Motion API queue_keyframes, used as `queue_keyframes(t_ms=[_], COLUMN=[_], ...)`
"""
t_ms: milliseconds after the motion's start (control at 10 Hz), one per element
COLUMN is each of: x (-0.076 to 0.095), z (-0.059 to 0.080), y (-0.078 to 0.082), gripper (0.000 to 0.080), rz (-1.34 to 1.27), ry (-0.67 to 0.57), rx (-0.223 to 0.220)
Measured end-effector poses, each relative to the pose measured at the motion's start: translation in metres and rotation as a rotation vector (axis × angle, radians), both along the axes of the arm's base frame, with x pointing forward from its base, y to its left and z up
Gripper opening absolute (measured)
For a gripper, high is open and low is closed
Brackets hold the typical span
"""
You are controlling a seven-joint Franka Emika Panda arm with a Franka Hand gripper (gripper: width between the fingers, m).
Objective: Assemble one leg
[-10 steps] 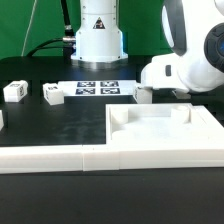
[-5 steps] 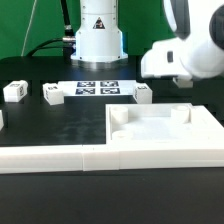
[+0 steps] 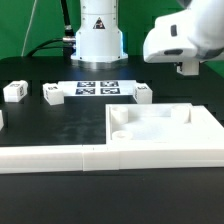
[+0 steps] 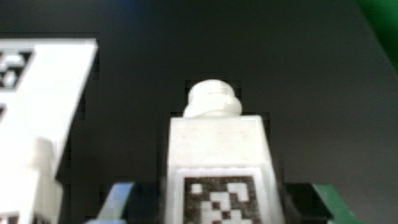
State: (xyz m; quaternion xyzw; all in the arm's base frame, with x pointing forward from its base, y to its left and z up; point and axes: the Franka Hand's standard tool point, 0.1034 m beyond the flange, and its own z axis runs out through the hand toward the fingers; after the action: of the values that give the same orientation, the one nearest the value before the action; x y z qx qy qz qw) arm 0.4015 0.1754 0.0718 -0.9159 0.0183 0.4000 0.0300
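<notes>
1. The gripper (image 3: 186, 69) hangs in the air above the black surface (image 3: 60, 125), toward the exterior view's right. Its jaws are closed on the leg and hold it
2. The leg (image 3: 143, 95) is up in the gripper, well off the surface, toward the exterior view's right
3. In the wrist view the fingers (image 4: 118, 200) flank the leg (image 4: 217, 165), and both touch it
4. The leg looks like a small moulded plastic post, so it is probably light and stiff, with smooth sides that could slip under a weak pinch
5. A rounded peg (image 4: 214, 98) sticks out of the end away from the wrist camera, and the tagged face is turned toward that camera
6. I judge the best hold to be across the two flat side faces of the body, squarely and short of the peg, so the peg stays free for a socket
7. Being so light, the leg could have tipped or twisted had one finger met it first
8. Other legs lie well apart from it, toward the exterior view's left
</notes>
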Motion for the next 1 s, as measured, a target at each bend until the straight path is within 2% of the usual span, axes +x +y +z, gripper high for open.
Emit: queue_keyframes(t_ms=[100, 200, 300, 500, 600, 900, 1000], x=[0.003, 0.015, 0.029, 0.059, 0.065, 0.066, 0.071], z=[0.000, -0.001, 0.005, 0.018, 0.018, 0.015, 0.015], y=[-0.001, -0.004, -0.007, -0.013, -0.014, -0.011, -0.010], gripper=[0.0288, 0.0288, 0.0288, 0.0288, 0.0288, 0.0288, 0.0288], rz=[-0.001, 0.001, -0.003, -0.008, -0.016, -0.023, -0.029], ry=[-0.099, -0.179, -0.232, -0.417, -0.493, -0.706, -0.811], rx=[0.009, 0.027, 0.035, 0.055, 0.055, 0.059, 0.064])
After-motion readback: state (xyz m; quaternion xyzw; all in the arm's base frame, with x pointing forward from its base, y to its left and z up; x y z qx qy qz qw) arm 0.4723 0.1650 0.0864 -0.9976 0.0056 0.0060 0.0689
